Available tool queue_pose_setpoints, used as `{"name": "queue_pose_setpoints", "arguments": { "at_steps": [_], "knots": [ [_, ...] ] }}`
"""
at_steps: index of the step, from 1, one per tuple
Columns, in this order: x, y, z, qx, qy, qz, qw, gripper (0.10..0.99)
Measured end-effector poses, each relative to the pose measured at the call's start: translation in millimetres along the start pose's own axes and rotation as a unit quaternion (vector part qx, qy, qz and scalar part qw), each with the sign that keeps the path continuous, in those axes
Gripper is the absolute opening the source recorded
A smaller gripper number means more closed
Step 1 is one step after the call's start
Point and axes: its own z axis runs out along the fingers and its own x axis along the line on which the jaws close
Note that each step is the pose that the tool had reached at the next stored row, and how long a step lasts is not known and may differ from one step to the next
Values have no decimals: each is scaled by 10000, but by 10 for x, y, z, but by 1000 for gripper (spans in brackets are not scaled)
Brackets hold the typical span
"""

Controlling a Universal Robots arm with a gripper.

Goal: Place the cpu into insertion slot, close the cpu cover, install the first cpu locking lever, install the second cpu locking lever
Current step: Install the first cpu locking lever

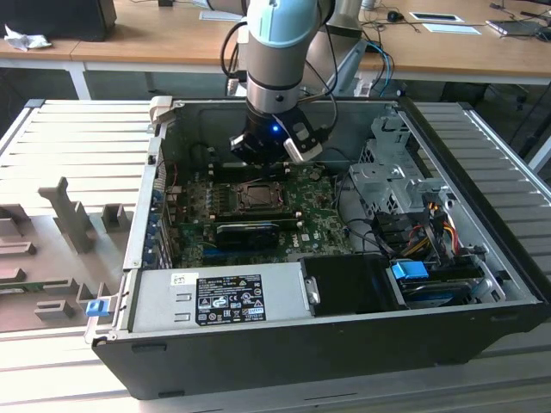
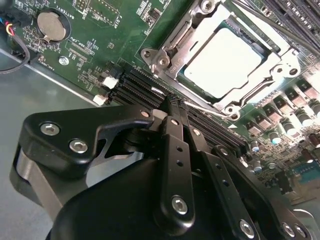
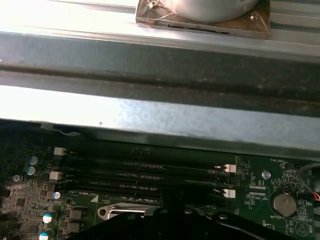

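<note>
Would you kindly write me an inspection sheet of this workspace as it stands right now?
Surface: green motherboard lying flat inside an open computer case, which rests on a ribbed metal table.
Job's things: cpu seated in the insertion slot; cpu cover lies closed around it, pale chip face showing through the window.
Clutter: grey fixture blocks on the table at the exterior view's left.
Grippers: gripper shut and holding nothing, tips over the memory slots beside the socket.
Cables: coloured wire bundle at the case's exterior-view right.
Surroundings: wooden desks behind.
</note>
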Motion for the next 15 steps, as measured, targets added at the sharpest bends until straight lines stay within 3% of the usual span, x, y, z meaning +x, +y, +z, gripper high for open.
{"name": "queue_pose_setpoints", "arguments": {
  "at_steps": [15],
  "knots": [
    [-49, -10, 23, 0, 0, 0, 10000, 106]
  ]
}}
